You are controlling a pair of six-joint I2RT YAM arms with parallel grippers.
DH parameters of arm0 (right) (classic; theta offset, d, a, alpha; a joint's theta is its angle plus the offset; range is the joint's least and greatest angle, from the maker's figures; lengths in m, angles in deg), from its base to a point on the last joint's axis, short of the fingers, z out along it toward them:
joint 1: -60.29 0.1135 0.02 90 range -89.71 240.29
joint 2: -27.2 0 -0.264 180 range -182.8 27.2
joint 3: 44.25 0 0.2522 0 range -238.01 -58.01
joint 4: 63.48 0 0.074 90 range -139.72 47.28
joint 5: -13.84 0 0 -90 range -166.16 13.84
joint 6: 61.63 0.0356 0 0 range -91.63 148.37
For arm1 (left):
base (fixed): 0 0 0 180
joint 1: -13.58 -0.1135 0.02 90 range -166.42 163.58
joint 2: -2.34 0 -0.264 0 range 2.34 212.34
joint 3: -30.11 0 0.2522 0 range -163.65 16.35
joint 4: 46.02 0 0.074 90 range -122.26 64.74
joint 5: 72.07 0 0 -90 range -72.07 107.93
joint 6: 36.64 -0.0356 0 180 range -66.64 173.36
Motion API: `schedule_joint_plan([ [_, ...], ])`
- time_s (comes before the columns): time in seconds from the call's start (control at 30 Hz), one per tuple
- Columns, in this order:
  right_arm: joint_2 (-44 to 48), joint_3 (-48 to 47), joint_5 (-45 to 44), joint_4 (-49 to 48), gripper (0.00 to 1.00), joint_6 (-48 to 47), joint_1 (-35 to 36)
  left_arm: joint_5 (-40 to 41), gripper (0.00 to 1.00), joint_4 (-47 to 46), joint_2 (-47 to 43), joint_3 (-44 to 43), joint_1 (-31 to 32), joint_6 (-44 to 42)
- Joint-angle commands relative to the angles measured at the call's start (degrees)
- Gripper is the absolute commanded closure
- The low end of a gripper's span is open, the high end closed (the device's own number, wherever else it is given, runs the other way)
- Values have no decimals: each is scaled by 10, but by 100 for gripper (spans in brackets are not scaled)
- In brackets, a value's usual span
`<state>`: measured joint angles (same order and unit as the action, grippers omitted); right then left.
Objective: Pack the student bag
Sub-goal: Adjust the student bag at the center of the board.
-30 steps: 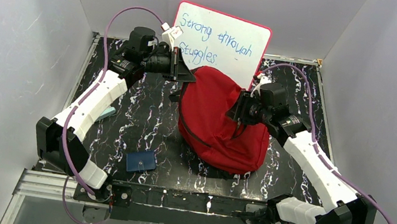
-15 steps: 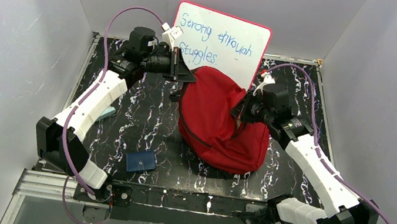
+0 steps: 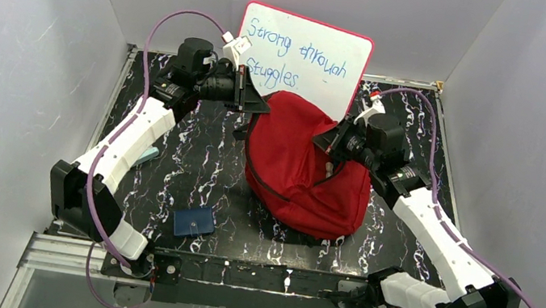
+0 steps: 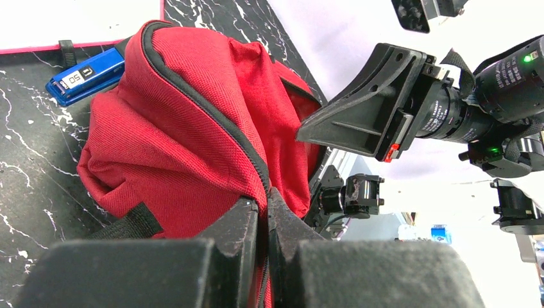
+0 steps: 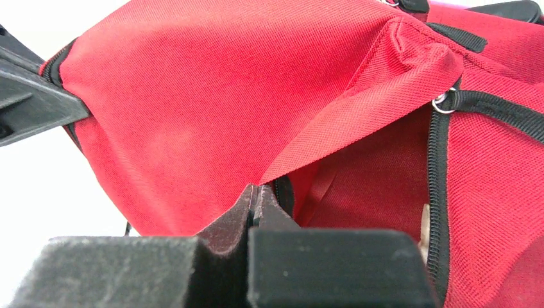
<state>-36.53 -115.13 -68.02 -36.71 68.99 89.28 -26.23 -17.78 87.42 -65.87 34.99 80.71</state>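
The student bag [image 3: 304, 171], red fabric with black zippers, slumps in the middle of the black marbled table [image 3: 195, 159]. At the bag's upper left corner my left gripper [image 3: 258, 112] is shut, pinching the red cloth and black zipper edge [image 4: 265, 199]. My right gripper [image 3: 330, 143] is at the bag's upper right. Its jaws are pressed together at the edge of a red flap [image 5: 258, 191] beside the bag's opening. The flap rises taut from the tips. The inside of the bag [image 5: 378, 179] shows red cloth and a pale beige item.
A whiteboard [image 3: 305, 57] with blue handwriting stands just behind the bag. A dark blue card [image 3: 194, 221] lies near the front left. A teal item [image 3: 147, 156] peeks from under the left arm. A small blue labelled block [image 4: 85, 76] lies by the whiteboard's foot.
My right gripper has closed and shifted up and left along the bag's top, towards the whiteboard. The left arm and its grip have not moved.
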Motion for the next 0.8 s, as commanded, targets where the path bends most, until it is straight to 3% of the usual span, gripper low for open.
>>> schedule_joint_plan([
  [0.0, 11, 7, 33, -118, 100, 56, -8, -38, 100, -63, -32, -5, -3, 12],
  [0.23, 9, 46, 84, -182, 100, 96, -20, -39, 100, -67, -35, 2, -3, 15],
  [0.37, 11, 36, 64, -147, 100, 68, -22, -39, 100, -68, -37, 4, -3, 15],
  [0.7, 38, -2, -18, -22, 61, -37, -22, -41, 100, -72, -33, 4, -3, 16],
  [0.77, 46, -9, -23, -6, 58, -49, -21, -41, 100, -71, -32, 4, -3, 16],
])
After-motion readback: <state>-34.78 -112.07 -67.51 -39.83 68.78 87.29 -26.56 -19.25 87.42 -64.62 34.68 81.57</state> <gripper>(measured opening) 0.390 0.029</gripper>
